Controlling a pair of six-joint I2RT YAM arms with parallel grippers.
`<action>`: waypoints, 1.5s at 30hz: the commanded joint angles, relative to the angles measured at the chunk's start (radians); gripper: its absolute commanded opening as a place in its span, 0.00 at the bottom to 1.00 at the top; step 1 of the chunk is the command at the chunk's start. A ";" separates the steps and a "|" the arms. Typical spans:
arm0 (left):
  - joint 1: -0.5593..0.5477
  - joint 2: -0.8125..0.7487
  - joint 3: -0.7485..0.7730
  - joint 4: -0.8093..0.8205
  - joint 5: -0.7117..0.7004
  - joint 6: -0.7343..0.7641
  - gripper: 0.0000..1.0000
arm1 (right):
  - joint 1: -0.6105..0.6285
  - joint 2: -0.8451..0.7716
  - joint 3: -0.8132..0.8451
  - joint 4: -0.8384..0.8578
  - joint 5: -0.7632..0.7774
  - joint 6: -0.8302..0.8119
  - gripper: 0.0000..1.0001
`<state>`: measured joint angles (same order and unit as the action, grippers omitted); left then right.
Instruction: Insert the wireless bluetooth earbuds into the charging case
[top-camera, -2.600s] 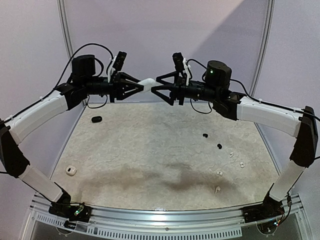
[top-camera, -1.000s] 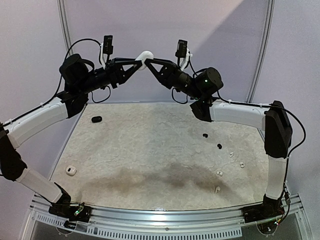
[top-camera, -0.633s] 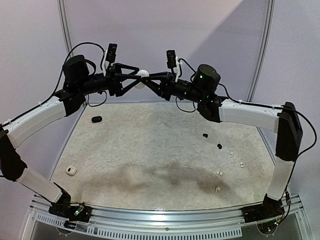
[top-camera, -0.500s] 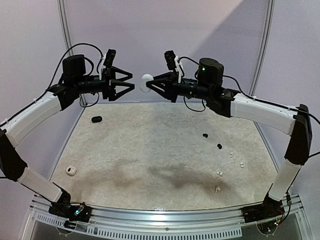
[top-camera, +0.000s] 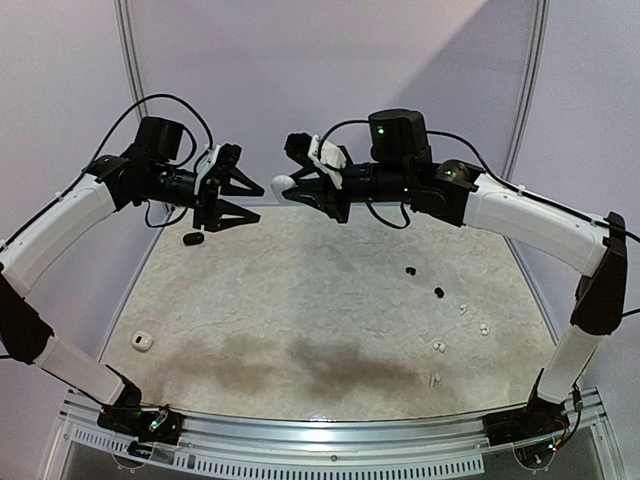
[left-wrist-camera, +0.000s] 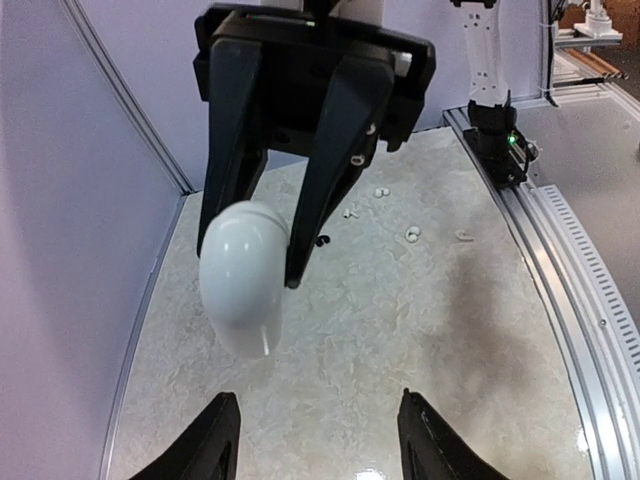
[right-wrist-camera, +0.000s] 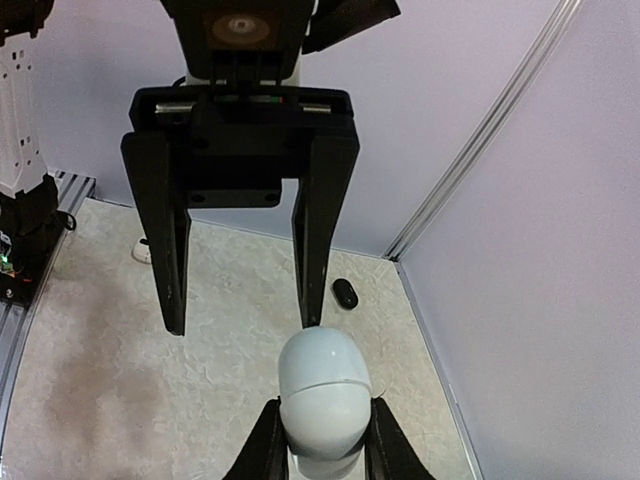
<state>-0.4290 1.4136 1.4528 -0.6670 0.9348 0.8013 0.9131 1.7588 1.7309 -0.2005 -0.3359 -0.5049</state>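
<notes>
A white pebble-shaped charging case (top-camera: 281, 185), closed along its seam, is held in the air by my right gripper (top-camera: 292, 186), which is shut on the case (right-wrist-camera: 322, 385). My left gripper (top-camera: 261, 207) faces it a little way to the left, open and holding nothing. In the left wrist view the case (left-wrist-camera: 243, 278) hangs beyond my open fingers (left-wrist-camera: 216, 445). Two black earbuds (top-camera: 409, 270) and several white earbuds (top-camera: 438, 347) lie on the mat at the right.
A black case (top-camera: 193, 239) lies at the back left of the mat, and a small white case (top-camera: 141, 342) lies near the left front. Purple walls close in the back and sides. A metal rail (top-camera: 320, 435) runs along the near edge.
Both grippers held the white case together a second ago. The left gripper has let go, opened and drawn back left. The right gripper keeps the case and has carried it left and lower.
</notes>
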 joint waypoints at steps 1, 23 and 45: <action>-0.013 -0.002 0.024 -0.003 0.006 0.041 0.55 | 0.010 0.034 0.019 0.016 0.019 -0.067 0.00; -0.067 0.004 -0.013 0.132 -0.094 0.049 0.45 | 0.021 0.047 0.006 0.071 -0.067 -0.056 0.00; -0.068 -0.029 -0.064 0.279 -0.070 -0.192 0.00 | 0.022 0.009 -0.095 0.200 0.011 -0.009 0.50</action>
<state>-0.4908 1.4128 1.4342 -0.5041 0.8307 0.7677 0.9291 1.8027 1.7107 -0.1219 -0.3767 -0.5617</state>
